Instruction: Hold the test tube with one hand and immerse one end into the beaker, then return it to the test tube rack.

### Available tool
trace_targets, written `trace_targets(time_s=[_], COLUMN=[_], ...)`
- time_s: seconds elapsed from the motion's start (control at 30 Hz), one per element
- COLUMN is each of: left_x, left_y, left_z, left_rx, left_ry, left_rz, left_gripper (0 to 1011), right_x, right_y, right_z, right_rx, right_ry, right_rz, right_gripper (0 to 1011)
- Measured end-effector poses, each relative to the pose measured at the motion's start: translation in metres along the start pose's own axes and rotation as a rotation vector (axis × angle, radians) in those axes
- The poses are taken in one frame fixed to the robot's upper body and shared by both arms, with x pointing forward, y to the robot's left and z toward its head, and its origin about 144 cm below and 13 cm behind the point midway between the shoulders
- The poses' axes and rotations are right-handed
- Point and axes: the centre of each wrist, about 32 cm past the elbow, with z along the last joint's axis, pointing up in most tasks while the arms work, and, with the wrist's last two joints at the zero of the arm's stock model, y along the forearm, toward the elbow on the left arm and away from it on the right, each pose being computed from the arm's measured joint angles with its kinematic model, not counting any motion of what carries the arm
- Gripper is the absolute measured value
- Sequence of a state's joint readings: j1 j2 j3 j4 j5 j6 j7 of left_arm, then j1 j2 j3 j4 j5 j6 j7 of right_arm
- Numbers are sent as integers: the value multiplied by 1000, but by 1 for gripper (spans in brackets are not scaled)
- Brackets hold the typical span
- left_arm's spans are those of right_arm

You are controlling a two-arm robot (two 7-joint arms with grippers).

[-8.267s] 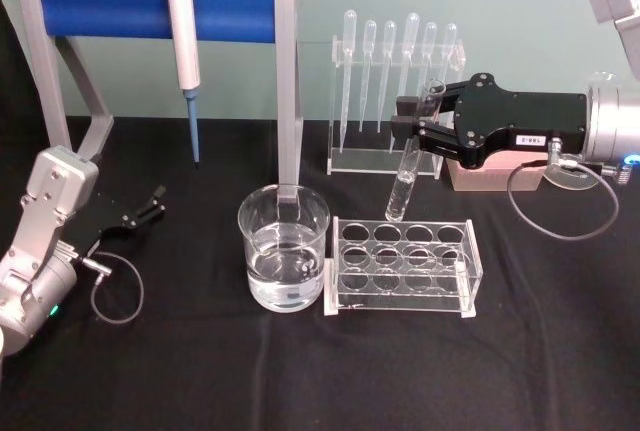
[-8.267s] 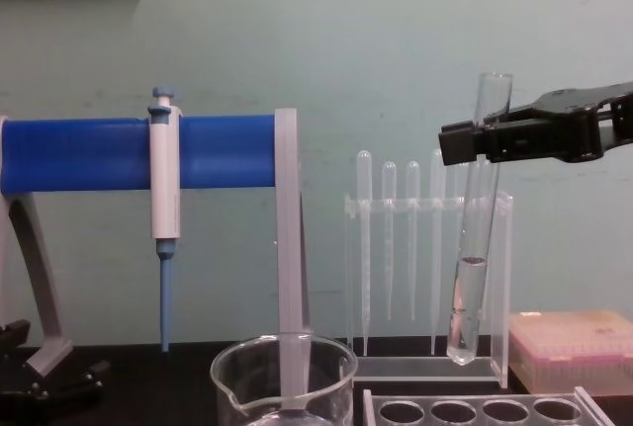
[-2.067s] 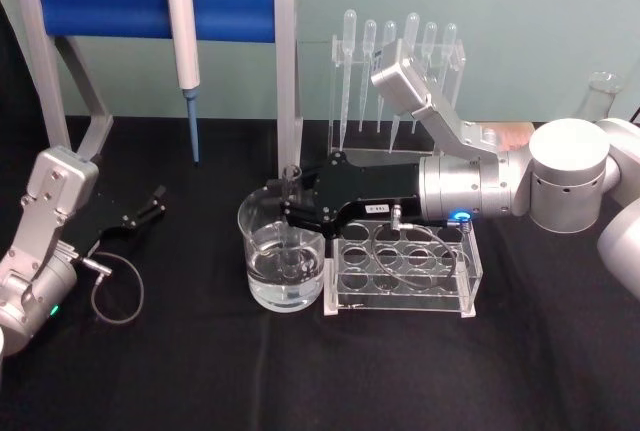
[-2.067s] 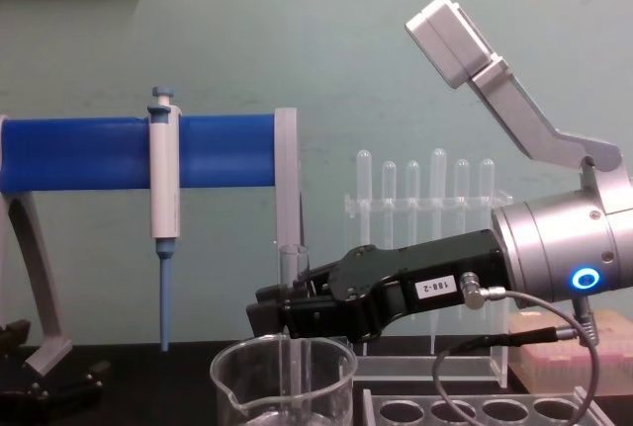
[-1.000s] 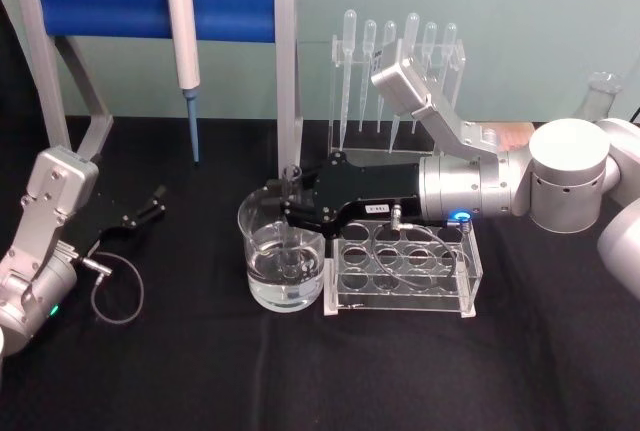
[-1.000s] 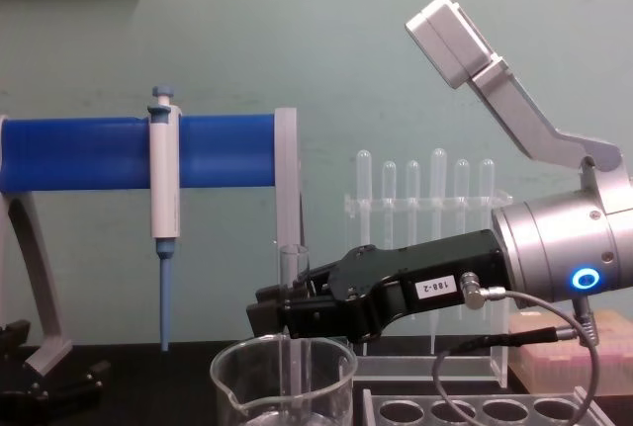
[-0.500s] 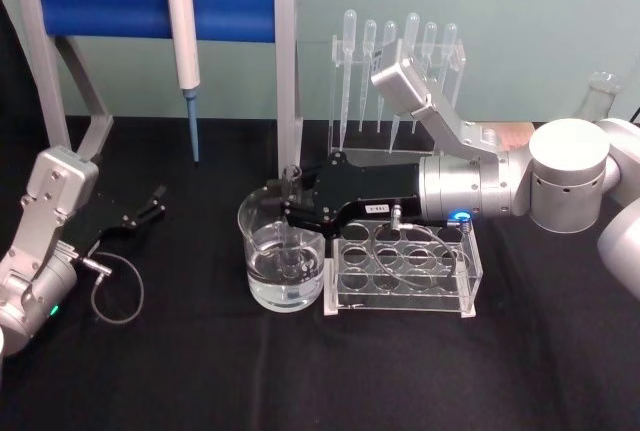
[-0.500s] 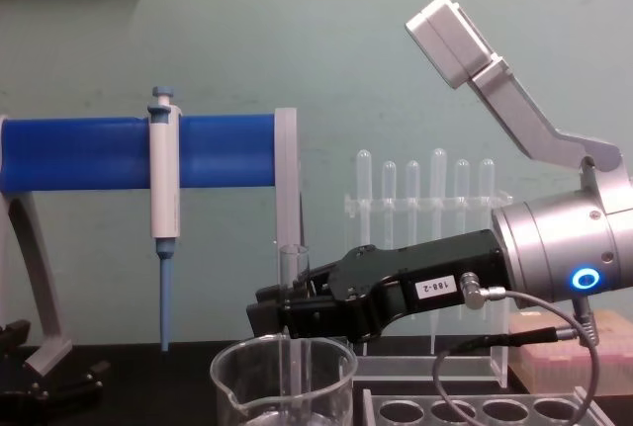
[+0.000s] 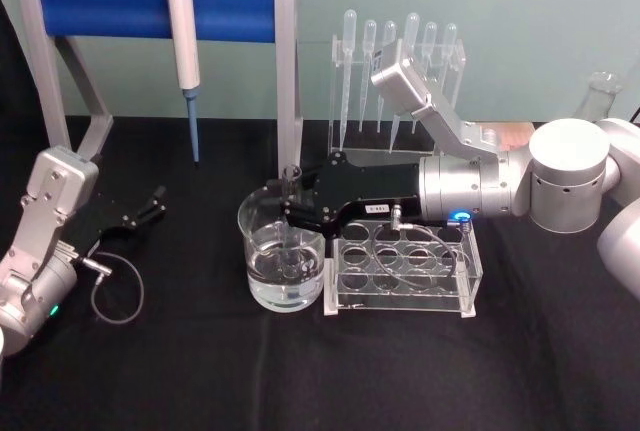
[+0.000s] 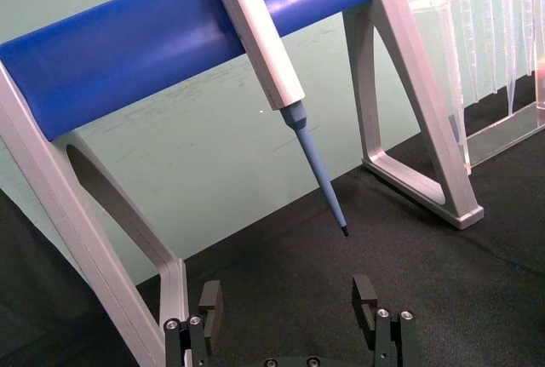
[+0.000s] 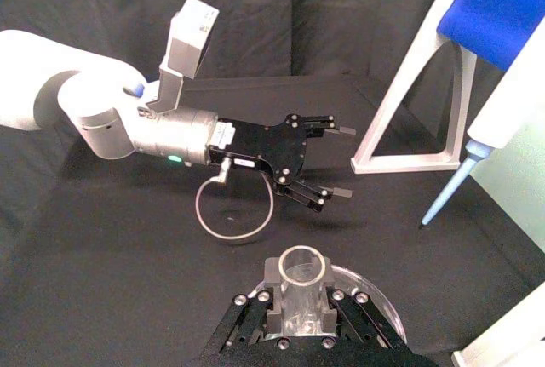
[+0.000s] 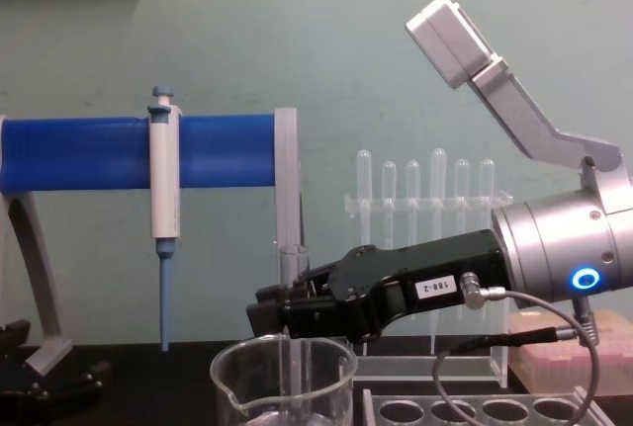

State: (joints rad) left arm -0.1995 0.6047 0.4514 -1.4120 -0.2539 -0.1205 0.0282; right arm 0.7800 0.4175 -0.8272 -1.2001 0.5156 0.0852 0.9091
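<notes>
While right claw point(image 9: 288, 201) clamps slim glass test tube point(image 9: 291, 175), round beaker point(image 9: 258, 286) beneath.

The right arm reaches in level from the right of the beaker point(image 9: 262, 251), and its silver wrist point(image 9: 470, 189), with a lit blue ring, lies to the beaker's right. The right gripper point(image 9: 291, 198) sits directly above the beaker's mouth, its black jaws clamped on the upright test tube point(image 12: 292, 266) a little below the tube's rim. The left arm rests bent, well to the left of the beaker. The left gripper point(image 9: 156, 201) points toward the pipette stand, jaws spread apart and holding nothing.
</notes>
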Motion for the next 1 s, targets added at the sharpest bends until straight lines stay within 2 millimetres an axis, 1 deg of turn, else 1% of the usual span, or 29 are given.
trace_targets(time_s=[1.0], left_x=[0], left_y=[0], left_z=[0], left_rx=[0], left_ry=[0], left_rz=[0], left_gripper=[1000], right_x=[0], right_y=[0], right_z=[0], right_rx=[0], right_ry=[0], right_rz=[0], right_gripper=[226])
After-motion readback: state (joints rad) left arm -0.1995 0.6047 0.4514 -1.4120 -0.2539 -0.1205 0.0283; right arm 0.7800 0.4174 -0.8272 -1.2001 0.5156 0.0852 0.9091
